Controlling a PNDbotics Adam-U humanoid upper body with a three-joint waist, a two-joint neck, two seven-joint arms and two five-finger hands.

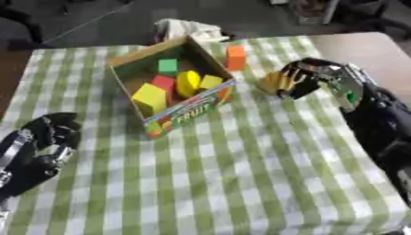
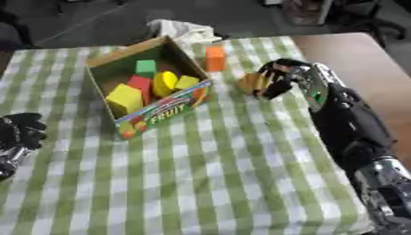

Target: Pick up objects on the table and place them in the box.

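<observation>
The right hand (image 1: 298,81) sits low over the bench (image 1: 241,174) with its fingers curled round a tan-yellow block (image 1: 271,82), which peeks out on the side of the hand facing the box (image 1: 210,104); the block looks to be resting on or just above the checked cloth, and I cannot tell which. It reads as a small painted wooden piece: rigid, light, not fragile, and probably a little slick on its smooth faces, so it should take a plain squeeze across two opposite flat sides without deforming, though a grip on edges or corners could let it twist out. An orange block (image 1: 235,58) stands upright beyond the hand's fingertips, just beside the far corner of the box and apart from the hand; its tall, flat sides offer the better hold, taken near mid-height so it does not tip. The box, open-topped cardboard with a printed front, lies just past the held block and already contains a green block (image 1: 167,66), a red block (image 1: 163,82) and several yellow blocks (image 1: 150,98); being light, it may slide if bumped. The left hand (image 1: 44,137) rests idle by the lower left corner, fingers loosely curled, grasping nothing.
</observation>
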